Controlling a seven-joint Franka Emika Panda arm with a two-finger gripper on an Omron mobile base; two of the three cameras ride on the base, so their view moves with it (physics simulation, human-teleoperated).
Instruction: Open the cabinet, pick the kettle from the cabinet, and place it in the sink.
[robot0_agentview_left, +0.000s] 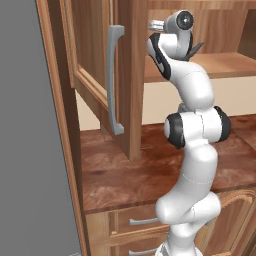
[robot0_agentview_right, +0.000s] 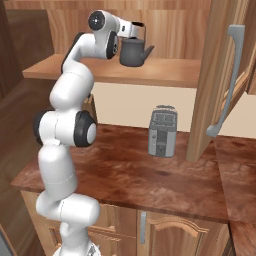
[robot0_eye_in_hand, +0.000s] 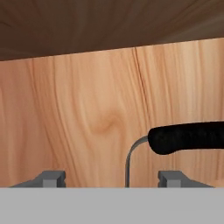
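Note:
The cabinet (robot0_agentview_right: 165, 70) stands open, its doors (robot0_agentview_left: 95, 65) (robot0_agentview_right: 220, 75) swung out over the counter. The dark grey kettle (robot0_agentview_right: 134, 52) sits upright on the wooden shelf. My gripper (robot0_agentview_right: 136, 26) reaches in at the top of the kettle, level with its black arched handle (robot0_eye_in_hand: 188, 138). In the hand view my gripper (robot0_eye_in_hand: 112, 177) is open, its fingertips (robot0_eye_in_hand: 54, 177) wide apart. The handle's left end and its thin grey stem lie between them, touching neither. The left base view catches my gripper (robot0_agentview_left: 154, 23) beside the door's edge. The sink is out of view.
A silver toaster (robot0_agentview_right: 163, 131) stands on the reddish-brown countertop (robot0_agentview_right: 150, 175) under the shelf. The open doors' long grey handles (robot0_agentview_left: 114, 80) (robot0_agentview_right: 227, 85) jut out at both sides. A tall grey panel (robot0_agentview_left: 30, 150) borders the left. Base cabinets (robot0_agentview_right: 165, 230) lie below.

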